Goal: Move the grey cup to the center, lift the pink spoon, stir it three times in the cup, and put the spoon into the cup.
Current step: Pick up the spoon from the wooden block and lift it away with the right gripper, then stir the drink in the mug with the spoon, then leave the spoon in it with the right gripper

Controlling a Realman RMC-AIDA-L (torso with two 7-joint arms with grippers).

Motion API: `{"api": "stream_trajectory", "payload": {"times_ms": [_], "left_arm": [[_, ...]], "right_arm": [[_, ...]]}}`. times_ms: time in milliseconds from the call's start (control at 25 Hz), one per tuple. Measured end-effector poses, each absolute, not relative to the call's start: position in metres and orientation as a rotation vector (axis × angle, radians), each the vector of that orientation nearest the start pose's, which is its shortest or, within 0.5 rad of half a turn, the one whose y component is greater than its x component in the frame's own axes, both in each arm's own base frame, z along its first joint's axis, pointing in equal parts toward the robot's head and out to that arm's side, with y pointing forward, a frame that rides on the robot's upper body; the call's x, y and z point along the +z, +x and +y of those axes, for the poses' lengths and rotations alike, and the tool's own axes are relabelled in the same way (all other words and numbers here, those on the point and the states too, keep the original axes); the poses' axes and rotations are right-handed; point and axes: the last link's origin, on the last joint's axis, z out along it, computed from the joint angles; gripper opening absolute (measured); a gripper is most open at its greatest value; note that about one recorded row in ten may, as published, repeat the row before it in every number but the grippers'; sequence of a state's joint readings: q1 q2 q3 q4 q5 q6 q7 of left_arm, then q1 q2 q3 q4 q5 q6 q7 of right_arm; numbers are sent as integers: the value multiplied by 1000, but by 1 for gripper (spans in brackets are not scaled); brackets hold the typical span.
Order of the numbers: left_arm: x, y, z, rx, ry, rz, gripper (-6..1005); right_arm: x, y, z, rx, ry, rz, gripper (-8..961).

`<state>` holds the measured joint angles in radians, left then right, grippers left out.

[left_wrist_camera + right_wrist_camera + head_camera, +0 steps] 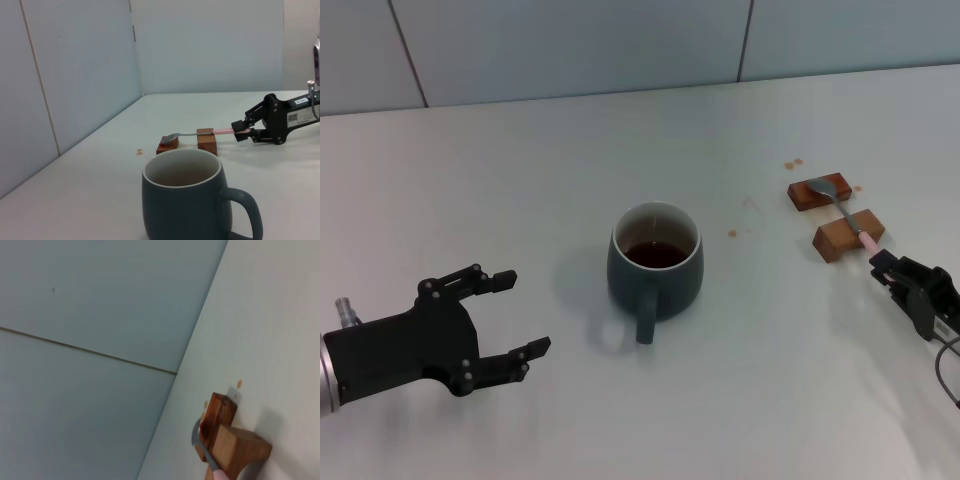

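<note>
- Head view: the grey cup (656, 259) stands upright near the middle of the white table (520, 170), handle toward the robot, brown liquid inside.
- Head view: the left gripper (510, 312) lies low to the left of the cup and well apart from it, jaws spread wide and holding nothing.
- Head view: to the right of the cup, two wooden blocks (832, 215) sit one behind the other; the pink spoon (847, 212) lies across them, its silver bowl on the farther block and its handle passing over the nearer one.
- Head view: the right gripper (880, 266) sits just beyond the nearer block, on the side away from the cup, its fingertips at the pink end of the handle.
- Head view: small brown drops (794, 163) mark the table beyond the farther block, with one more between the cup and the blocks.
- Left wrist view: the cup (192, 200) fills the foreground; behind it the spoon (200, 133) bridges the two blocks (189, 141), and the right gripper (241, 134) is closing its jaws around the pink handle end.
- Right wrist view: the blocks (227, 440) appear close up against the table's edge and the wall panel (90, 340), with the spoon's neck (206, 456) beside them; the cup is out of frame.
</note>
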<state>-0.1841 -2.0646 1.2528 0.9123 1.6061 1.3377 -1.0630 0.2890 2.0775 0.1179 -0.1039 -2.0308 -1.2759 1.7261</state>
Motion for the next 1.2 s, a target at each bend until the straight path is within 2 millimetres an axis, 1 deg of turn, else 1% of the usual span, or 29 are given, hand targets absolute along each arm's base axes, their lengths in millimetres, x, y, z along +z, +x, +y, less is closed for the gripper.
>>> {"api": "stream_trajectory", "payload": {"times_ms": [80, 240, 280, 360, 400, 440, 560, 640, 680, 720, 760, 800, 840, 960, 1000, 1040, 1120, 1200], "left_arm": [[-18, -279, 279, -533, -2685, -150, 829], [-18, -279, 279, -532, -2683, -152, 829], [-18, -279, 279, -532, -2683, -150, 829], [-18, -279, 279, -532, -2683, -150, 829], [-17, -279, 279, -532, -2682, -147, 829], [-17, -279, 279, -531, -2682, -145, 829], [-18, -278, 280, -532, -2684, -142, 829], [-18, -278, 280, -534, -2685, -143, 829], [-19, -277, 280, -535, -2686, -143, 829], [-19, -277, 280, -535, -2686, -144, 829], [-19, -277, 280, -537, -2685, -144, 829], [-18, -277, 281, -539, -2681, -146, 829], [-18, -277, 281, -539, -2681, -146, 829], [-18, -276, 282, -543, -2679, -152, 829], [-18, -276, 283, -543, -2677, -154, 829], [-18, -276, 283, -543, -2676, -155, 829], [-18, -277, 283, -542, -2675, -160, 829], [-18, -278, 283, -540, -2672, -165, 829]], "right_arm": [[-26, 386, 242, 1312, -1286, 1855, 289], [-26, 386, 236, 1335, -1266, 1810, 193], [-22, 386, 234, 1350, -1268, 1760, 169], [-18, 387, 233, 1362, -1264, 1731, 121], [-7, 388, 230, 1387, -1269, 1658, 121], [-7, 388, 230, 1387, -1269, 1658, 121], [15, 386, 229, 1418, -1343, 1517, 120], [33, 385, 237, 1377, -1434, 1427, 121], [48, 383, 250, 1289, -1553, 1377, 121], [48, 383, 250, 1289, -1553, 1377, 121], [57, 380, 258, 1230, -1630, 1345, 121], [72, 370, 272, 1106, -1787, 1278, 122], [72, 370, 272, 1106, -1787, 1278, 122], [97, 350, 291, 916, -1987, 1169, 123], [110, 333, 301, 807, -2093, 1109, 123], [118, 321, 306, 745, -2146, 1065, 123], [128, 296, 314, 642, -2227, 995, 124], [134, 272, 319, 553, -2290, 931, 124]]}}
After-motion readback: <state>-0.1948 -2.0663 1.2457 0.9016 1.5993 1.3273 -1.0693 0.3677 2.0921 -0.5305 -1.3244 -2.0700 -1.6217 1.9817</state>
